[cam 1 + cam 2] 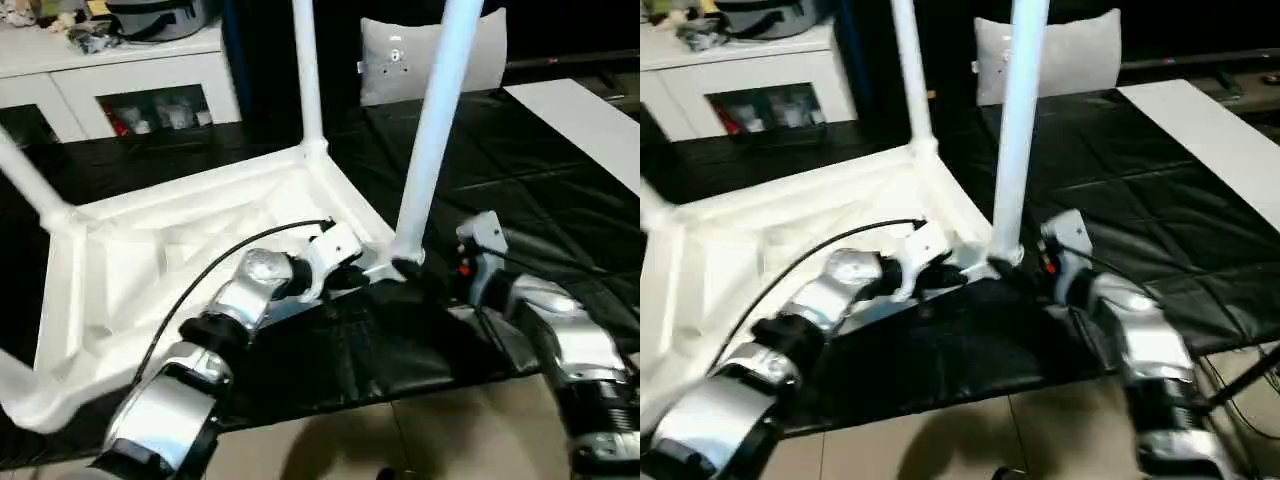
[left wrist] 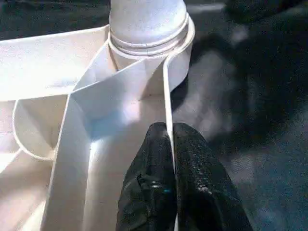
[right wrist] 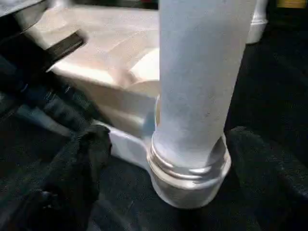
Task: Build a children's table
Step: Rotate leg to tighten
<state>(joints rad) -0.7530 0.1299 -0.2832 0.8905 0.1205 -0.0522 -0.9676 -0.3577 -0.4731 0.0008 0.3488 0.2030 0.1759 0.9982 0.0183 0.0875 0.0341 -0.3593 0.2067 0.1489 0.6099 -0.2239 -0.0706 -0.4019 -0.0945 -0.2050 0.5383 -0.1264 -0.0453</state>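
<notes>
One left pincer (image 2: pixel 169 144) pinching tabletop (image 1: pixel 180 250) rim, leg (image 1: pixel 437 120) upright

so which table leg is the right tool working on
The near-corner leg, the one standing beside the right tool; its fingers flank the leg's base. The other legs stand farther away.

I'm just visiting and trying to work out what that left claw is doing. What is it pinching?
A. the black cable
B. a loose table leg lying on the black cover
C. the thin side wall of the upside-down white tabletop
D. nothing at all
C: in the left wrist view the two black fingers are closed on the thin edge wall of the tabletop, just short of the corner socket where a leg stands.
</notes>
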